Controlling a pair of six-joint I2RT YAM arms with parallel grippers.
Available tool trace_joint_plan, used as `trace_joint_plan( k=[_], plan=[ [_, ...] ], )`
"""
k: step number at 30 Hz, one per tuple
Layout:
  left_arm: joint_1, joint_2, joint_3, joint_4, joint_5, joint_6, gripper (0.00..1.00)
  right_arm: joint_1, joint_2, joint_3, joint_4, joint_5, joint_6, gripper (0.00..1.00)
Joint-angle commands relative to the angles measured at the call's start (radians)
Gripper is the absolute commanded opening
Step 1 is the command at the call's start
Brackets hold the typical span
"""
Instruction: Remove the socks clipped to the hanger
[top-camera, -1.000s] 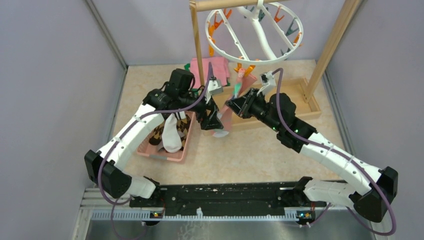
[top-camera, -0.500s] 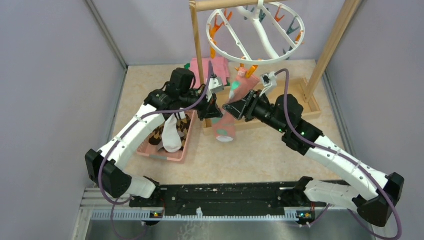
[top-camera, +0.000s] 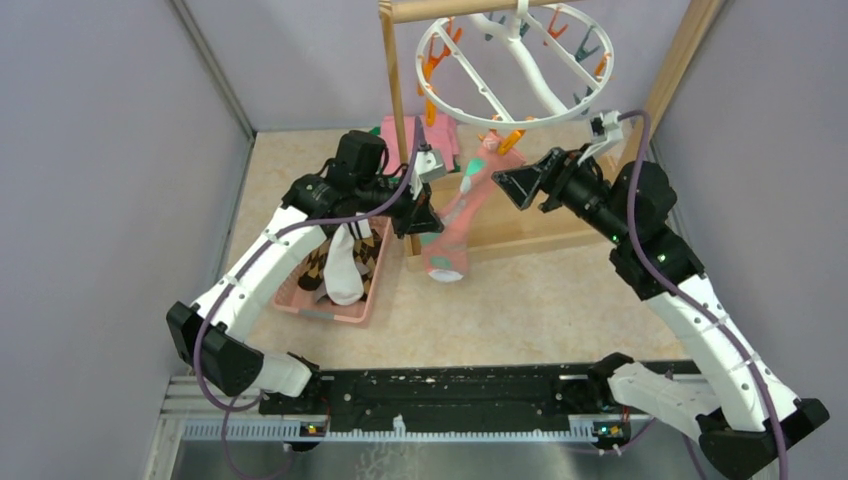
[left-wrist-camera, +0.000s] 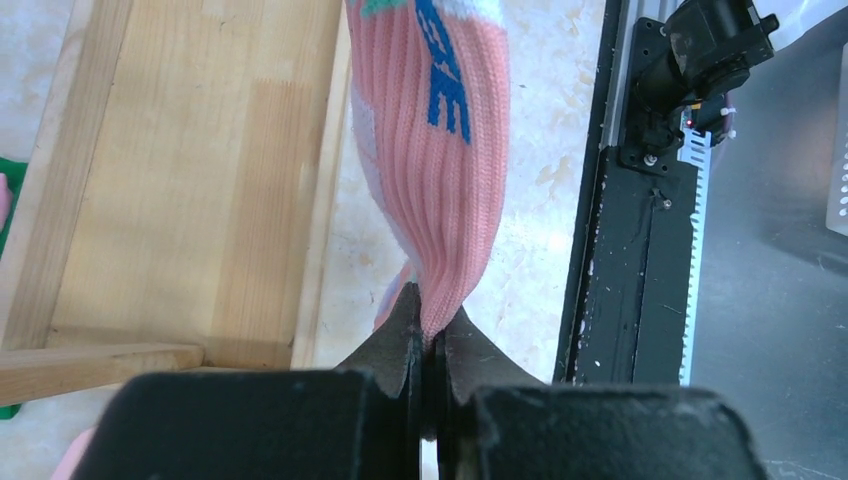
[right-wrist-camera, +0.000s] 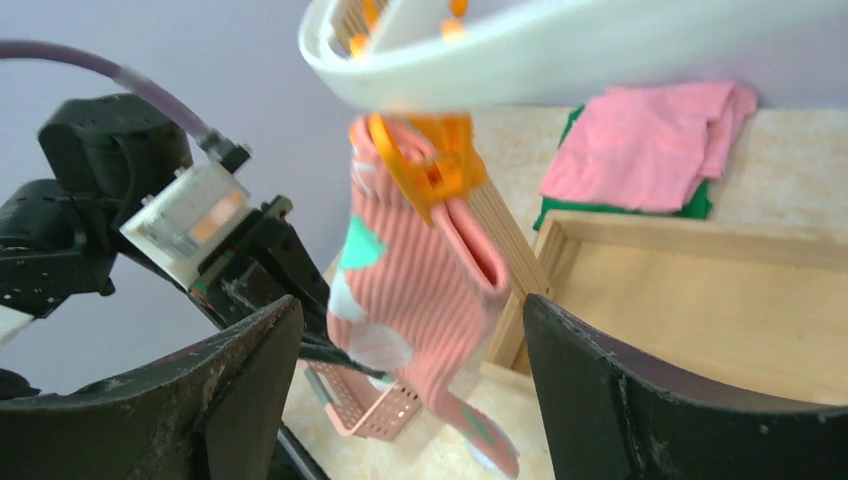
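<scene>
Left gripper (left-wrist-camera: 428, 345) pinched tight on pink sock (left-wrist-camera: 440, 150), which hangs from orange clip (right-wrist-camera: 425, 165) on hanger (right-wrist-camera: 560, 50). Right gripper (right-wrist-camera: 412, 305) gapes wide, holding nothing.

Ribbed pink knit sock (left-wrist-camera: 440, 170), smooth glossy white plastic hanger (right-wrist-camera: 600, 55), orange plastic clip (right-wrist-camera: 425, 168), matt pale wood tray (left-wrist-camera: 170, 180).

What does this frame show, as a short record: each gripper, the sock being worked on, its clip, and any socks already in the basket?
left gripper: shut on the pink sock, pinching a fold of it
right gripper: open, beside the sock, apart from it
orange clip: clamped on the sock's cuff, hanging from the hanger
sock state: hangs at a slant from the clip, not yet released
basket: pink, on the left, holds other socks
</scene>
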Motion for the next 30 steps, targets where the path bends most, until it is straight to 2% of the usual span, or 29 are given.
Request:
trace_joint_plan(
  k=[1,13,18,22,27,30],
  plan=[
    [0.001,-0.016,0.054,-0.013,0.015,0.013,0.0,-0.045,0.067,0.104,0.102,-0.125,-0.039,0.79],
    [0.002,-0.016,0.069,-0.031,0.004,0.024,0.0,-0.128,0.121,0.075,0.331,-0.173,0.002,0.68],
    [0.002,-0.013,0.066,-0.027,-0.001,0.013,0.0,-0.161,0.136,0.023,0.495,-0.276,0.065,0.57],
    [0.002,-0.011,0.069,-0.03,0.0,0.01,0.0,-0.166,0.158,0.042,0.483,-0.311,0.07,0.47],
    [0.002,-0.012,0.074,-0.038,-0.011,0.019,0.0,-0.176,0.146,0.028,0.487,-0.304,0.074,0.41],
    [0.002,-0.01,0.076,-0.043,-0.014,0.02,0.0,-0.178,0.144,0.023,0.489,-0.286,0.083,0.33]
  ],
)
